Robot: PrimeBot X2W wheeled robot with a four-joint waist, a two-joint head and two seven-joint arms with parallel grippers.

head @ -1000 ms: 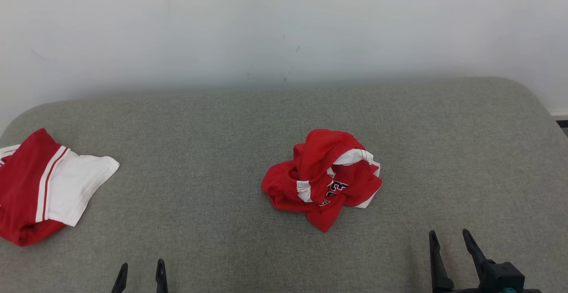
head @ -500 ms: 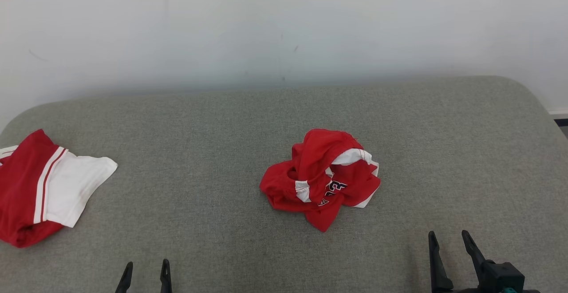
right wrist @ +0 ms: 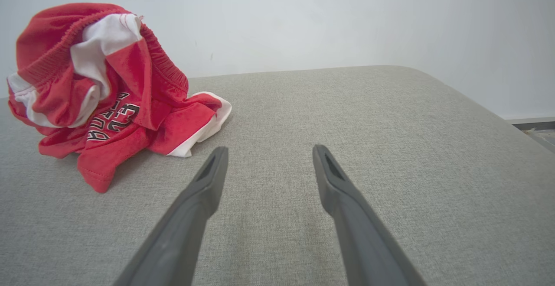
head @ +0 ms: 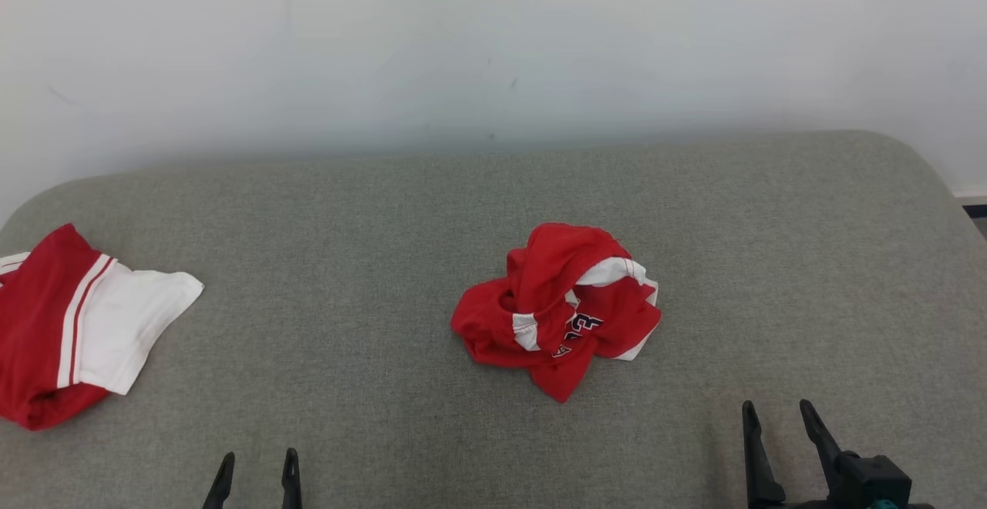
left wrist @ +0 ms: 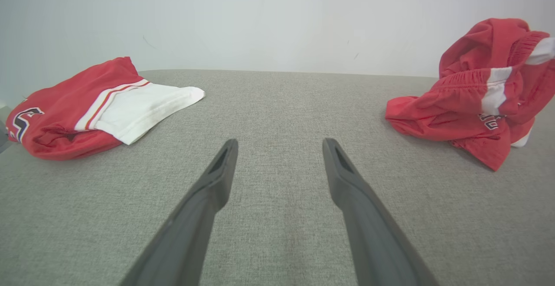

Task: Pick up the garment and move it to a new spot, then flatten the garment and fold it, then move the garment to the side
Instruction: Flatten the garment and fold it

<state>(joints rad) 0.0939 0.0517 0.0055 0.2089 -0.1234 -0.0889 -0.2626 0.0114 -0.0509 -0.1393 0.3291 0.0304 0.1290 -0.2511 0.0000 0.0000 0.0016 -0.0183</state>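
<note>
Although nothing is held yet, the crumpled red-and-white shorts lie heaped on the grey upholstered surface, ahead of both pairs of fingers and between them. They are forward and to the right of the left gripper, and forward and to the left of the right gripper, which is the nearer one. Both grippers stand empty with their jaws spread wide, well short of the heap.

The first pick-up looks like the step in hand, and the bundle itself is the main risk. Its elastic waistband arches over the top, with the legs tucked and twisted beneath. A pinch on that top fold alone would likely lift one layer and drag the rest, leaving the cloth more knotted when set down. Going in too low could dig the fingertips into the soft cover and catch it along with the shorts. Closing both grippers on the same leg would make flattening harder later.

Far out to the left of the left fingers, well apart from the heap, rests a folded red-and-white garment. A sideways carry in that direction could brush it and undo its fold. Beyond the right fingers the surface rounds off, so a drop there might slide away.
</note>
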